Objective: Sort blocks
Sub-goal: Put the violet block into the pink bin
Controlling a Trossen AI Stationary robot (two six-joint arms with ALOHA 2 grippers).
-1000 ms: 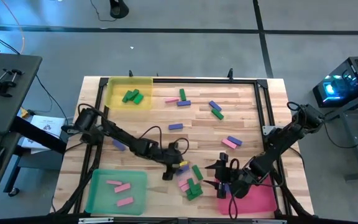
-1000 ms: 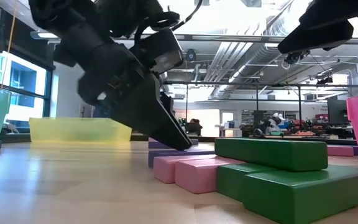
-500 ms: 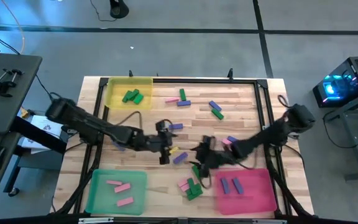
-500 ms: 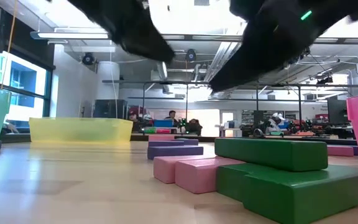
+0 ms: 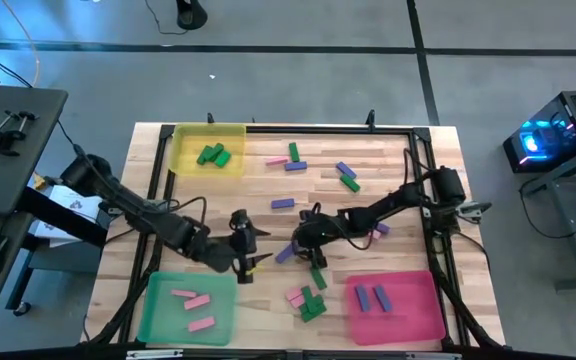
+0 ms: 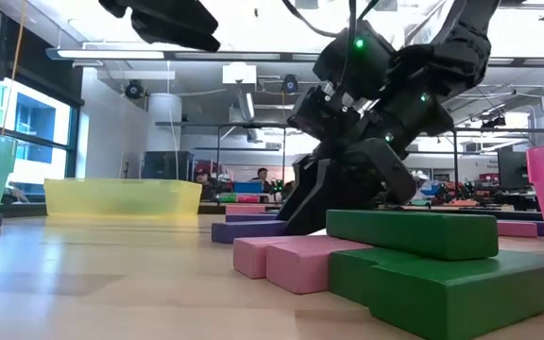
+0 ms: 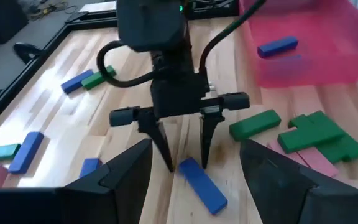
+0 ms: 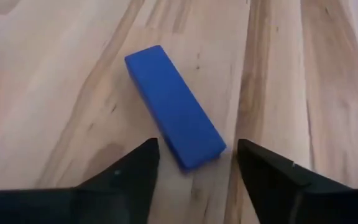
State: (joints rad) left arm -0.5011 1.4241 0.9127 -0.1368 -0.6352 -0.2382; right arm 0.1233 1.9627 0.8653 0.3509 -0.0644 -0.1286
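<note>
Blue block (image 8: 174,132) at mid-bench, under the right gripper (image 7: 185,163).
Its spread fingers straddle one end, not yet pinching.

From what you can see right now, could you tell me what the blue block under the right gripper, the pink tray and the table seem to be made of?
Blue block: probably painted wood or plastic; flat matte colour, crisp edges, no grain showing.
Pink tray: likely translucent plastic; the block inside shows through its wall.
Table: wood, smooth finish; pale planks with visible grain and seams.

right claw (image 7: 187,167) straddling blue block (image 7: 202,185) (fingers apart)
</note>
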